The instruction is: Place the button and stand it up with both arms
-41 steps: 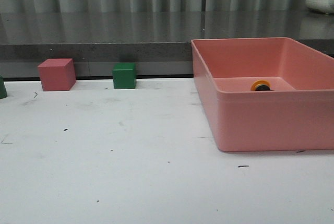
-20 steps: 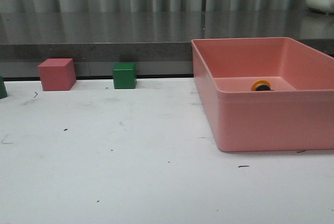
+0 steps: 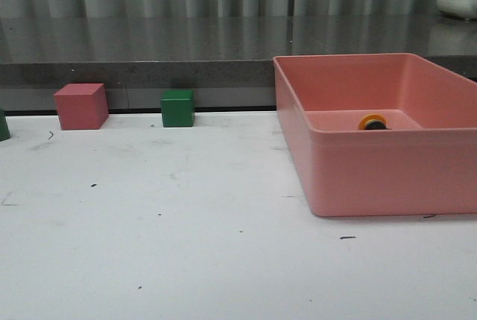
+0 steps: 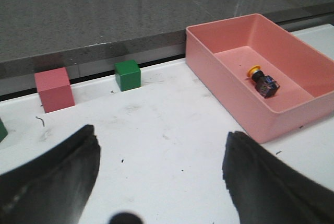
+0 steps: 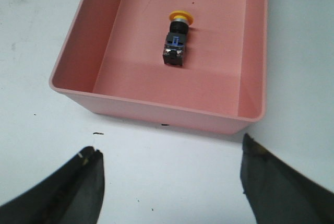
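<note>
White worktop point(image 3: 186, 245) with scattered dark specks, seen from the front and from both wrist cameras. A rectangular pink plastic bin point(image 3: 387, 178) with tall walls sits on the right part of the worktop, close to its far edge. Inside the bin, on its floor, lies the small push-button with yellow mushroom cap, silver collar and black body point(image 5: 176, 39); it rests on its side, not upright, with the yellow cap pointing toward the bin's far wall. In the front view only the cap and a little of the dark body show above the near wall point(image 3: 373, 122); the left wrist view shows it lying apart from all four walls point(image 4: 262, 80).

Along the far edge of the worktop stand a pink-red cube point(image 3: 80, 106) and, to its right, a smaller green cube point(image 3: 178, 107), well apart from each other and from the bin. A further dark green object point(image 3: 3, 124) is cut off at the left edge of the front view.

The left gripper point(image 4: 159, 182) hangs above the open worktop, its two black fingers spread wide and holding nothing. The right gripper point(image 5: 169, 187) hangs over the worktop just outside the bin's near wall, fingers likewise spread wide and empty. Neither gripper touches the button or the bin.
</note>
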{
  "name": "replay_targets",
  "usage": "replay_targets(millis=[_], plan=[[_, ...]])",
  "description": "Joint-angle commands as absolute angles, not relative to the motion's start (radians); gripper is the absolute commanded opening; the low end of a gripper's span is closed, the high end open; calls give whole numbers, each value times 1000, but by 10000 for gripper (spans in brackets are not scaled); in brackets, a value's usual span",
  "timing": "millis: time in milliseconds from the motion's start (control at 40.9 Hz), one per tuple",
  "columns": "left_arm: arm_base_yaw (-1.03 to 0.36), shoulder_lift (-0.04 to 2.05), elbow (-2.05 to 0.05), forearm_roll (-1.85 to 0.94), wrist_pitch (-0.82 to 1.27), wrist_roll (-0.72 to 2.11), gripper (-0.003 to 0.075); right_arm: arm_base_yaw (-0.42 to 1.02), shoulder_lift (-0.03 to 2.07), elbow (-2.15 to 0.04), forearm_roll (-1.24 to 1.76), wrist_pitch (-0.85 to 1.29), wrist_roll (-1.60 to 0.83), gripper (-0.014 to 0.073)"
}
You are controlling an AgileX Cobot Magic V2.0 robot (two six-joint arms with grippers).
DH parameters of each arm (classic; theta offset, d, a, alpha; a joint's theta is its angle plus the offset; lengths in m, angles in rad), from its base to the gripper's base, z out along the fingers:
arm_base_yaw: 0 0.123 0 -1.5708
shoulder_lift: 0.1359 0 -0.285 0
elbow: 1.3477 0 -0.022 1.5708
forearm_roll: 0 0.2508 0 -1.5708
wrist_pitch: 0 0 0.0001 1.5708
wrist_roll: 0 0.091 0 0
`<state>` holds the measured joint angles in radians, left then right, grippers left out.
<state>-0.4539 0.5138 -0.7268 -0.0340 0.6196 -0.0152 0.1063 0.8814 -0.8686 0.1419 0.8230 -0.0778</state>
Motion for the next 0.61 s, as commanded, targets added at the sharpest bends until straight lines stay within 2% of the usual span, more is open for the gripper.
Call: replay_targets(millis=[0,293,587], plan=[[-490,524,-763,-33,548,-12,490,138,965,-954,158,789,-94,563],[-497,524,-763,-33,548,-12,490,219,1290,-1156,116,861,-89,563],[-497,524,-763,-33,548,-12,490,221,1618,-1389,-60,952,97,563]])
